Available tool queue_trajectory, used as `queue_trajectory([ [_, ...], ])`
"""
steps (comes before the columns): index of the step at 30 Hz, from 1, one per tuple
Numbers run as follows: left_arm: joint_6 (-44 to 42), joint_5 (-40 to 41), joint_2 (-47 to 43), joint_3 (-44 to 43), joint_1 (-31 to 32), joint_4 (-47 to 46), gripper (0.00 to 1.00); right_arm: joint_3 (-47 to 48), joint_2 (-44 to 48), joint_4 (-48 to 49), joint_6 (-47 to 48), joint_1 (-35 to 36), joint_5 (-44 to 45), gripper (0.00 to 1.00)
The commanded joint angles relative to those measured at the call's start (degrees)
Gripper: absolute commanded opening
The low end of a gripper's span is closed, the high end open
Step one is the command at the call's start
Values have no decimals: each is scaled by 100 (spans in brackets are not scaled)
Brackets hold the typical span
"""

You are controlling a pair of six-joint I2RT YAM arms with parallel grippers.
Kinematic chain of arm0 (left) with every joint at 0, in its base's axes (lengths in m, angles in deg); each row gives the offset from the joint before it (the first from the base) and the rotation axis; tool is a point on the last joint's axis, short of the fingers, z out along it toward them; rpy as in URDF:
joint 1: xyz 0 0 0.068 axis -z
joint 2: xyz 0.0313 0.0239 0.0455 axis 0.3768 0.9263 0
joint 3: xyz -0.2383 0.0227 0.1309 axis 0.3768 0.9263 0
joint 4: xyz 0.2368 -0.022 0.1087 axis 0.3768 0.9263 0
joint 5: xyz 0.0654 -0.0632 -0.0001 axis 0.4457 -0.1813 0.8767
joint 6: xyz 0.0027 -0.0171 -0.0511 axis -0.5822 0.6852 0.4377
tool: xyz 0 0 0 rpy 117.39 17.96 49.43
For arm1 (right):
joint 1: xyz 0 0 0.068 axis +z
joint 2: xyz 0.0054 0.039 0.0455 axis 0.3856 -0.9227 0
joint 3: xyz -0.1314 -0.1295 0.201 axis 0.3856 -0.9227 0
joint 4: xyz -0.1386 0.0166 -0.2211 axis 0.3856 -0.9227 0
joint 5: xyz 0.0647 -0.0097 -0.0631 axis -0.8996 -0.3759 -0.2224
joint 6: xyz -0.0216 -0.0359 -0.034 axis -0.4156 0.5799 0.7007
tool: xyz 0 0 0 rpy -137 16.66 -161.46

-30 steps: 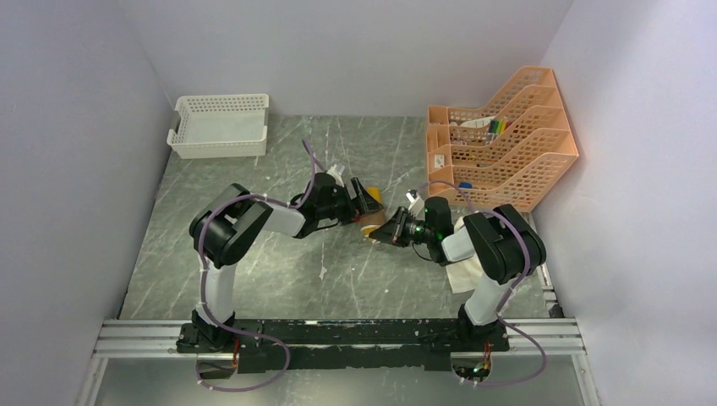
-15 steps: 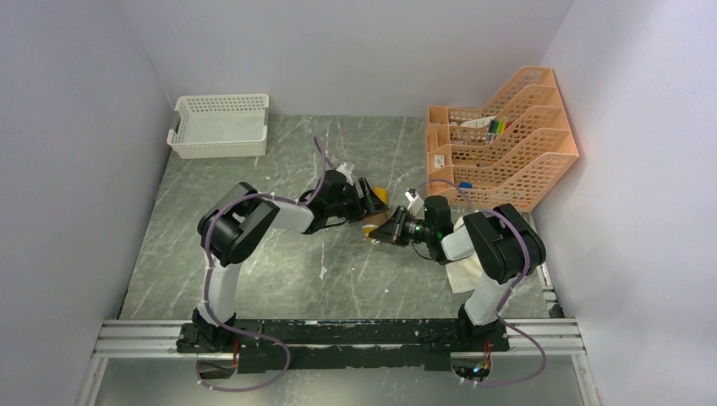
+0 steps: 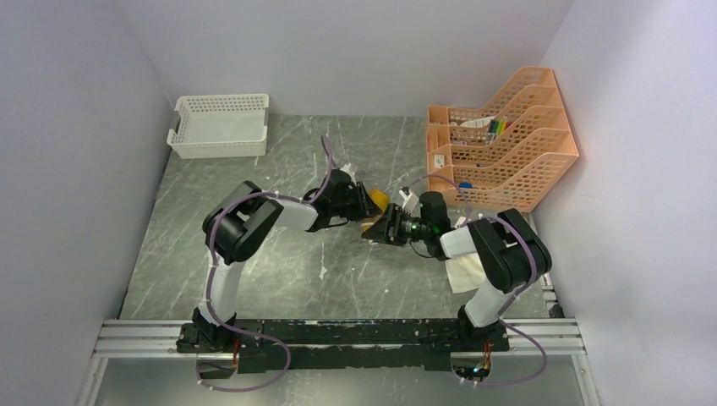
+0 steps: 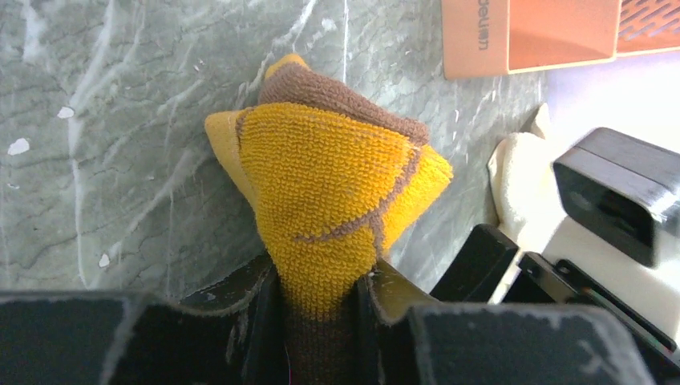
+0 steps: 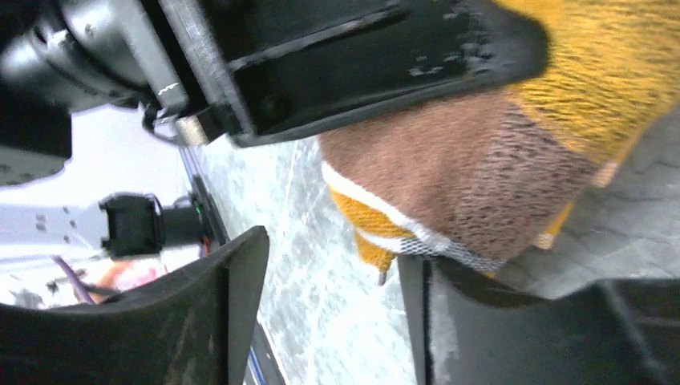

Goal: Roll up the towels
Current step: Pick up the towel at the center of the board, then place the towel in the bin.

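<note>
yellow towel (image 4: 337,168), pinched in left gripper (image 4: 321,293)

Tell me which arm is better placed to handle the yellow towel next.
Left. Its wrist view shows the left gripper clamped on the yellow towel, with the cloth pinched in it. The right gripper stands open beside the towel, gripping nothing, so it would likely need to regrasp first.

Mid-table: left gripper (image 3: 369,204) and right gripper (image 3: 377,228) nose to nose, yellow towel (image 4: 337,176) between. Far right walled by orange rack (image 3: 507,144), far-left corner by white basket (image 3: 220,127). Near tabletop (image 3: 279,271) open.
</note>
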Motion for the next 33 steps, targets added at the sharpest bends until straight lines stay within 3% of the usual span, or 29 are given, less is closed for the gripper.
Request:
queue_trajectory([
  [1,-624,553,40,-172,20,1111,30,272,461,-809,538,65,31,92],
  [2,-731,609,-9,-234,-11,1233,30,353,597,-1109,713,78,78,99],
  [3,-853,653,-60,-281,-54,1334,30,427,788,-1370,871,87,130,100],
  [8,-1651,515,-356,-656,-576,2000,31,743,1985,-2673,1561,86,568,100],
  [14,-2771,622,-863,-1459,-1563,3529,35,731,3025,-3320,1868,39,802,100],
  [23,-3952,1105,-1170,-3241,-3011,4406,37,490,3147,-3364,1877,40,400,100],
  [33,-4631,1206,139,-5358,-4056,4380,35,629,3413,-3981,2193,36,334,100],
])
